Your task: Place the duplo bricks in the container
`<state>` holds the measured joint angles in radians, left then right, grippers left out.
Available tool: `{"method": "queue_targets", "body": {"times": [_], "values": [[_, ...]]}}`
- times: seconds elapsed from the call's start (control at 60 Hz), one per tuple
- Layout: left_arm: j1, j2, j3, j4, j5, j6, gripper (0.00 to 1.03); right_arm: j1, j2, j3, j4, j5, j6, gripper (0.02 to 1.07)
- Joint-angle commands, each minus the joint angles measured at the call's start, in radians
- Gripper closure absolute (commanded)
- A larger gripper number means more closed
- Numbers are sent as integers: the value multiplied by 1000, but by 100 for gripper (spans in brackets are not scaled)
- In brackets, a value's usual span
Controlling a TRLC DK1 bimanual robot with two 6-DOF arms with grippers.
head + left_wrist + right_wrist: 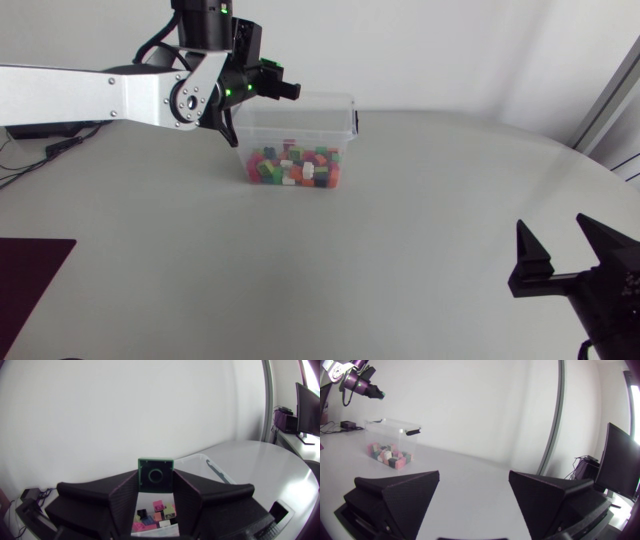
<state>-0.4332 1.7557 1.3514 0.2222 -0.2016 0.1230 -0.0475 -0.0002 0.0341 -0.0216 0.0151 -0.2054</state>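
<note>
Your left end effector (pixel 279 87) is clamped on a green brick (pixel 156 475), with a finger pressed to each of two opposite sides. It hangs above the container (pixel 345 128), which stands at the far side of the table (pixel 400 270), left of the middle. The left wrist view looks down past the held brick onto the bricks (pixel 155 515) heaped on the container's floor, so the brick seems to be over the opening. From the head view I judge it nearer the left wall than the centre. The step in hand looks like the release. Do it well by nudging right toward the middle of the opening first. Then lower until the brick is below the rim, so it cannot bounce out or glance off the wall. Spread the fingers fully, let the brick fall free, and lift straight up so neither finger catches the rim and drags the light container. Your right end effector (pixel 557 240) rests at the near right, fingers wide apart and holding nothing, well apart from the container. Leave it there.
</note>
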Motion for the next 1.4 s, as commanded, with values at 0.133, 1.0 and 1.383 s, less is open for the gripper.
{"method": "queue_targets", "body": {"times": [0.133,1.0,1.383], "values": [[34,148,129,37,-13,-26,81,24,-3,-36,20,14,23,7],[59,251,354,-247,-12,37,6,43,-6,-36,23,9,-32,7],[123,-170,-21,-179,-10,73,5,43,-6,-36,23,5,-46,7]]}}
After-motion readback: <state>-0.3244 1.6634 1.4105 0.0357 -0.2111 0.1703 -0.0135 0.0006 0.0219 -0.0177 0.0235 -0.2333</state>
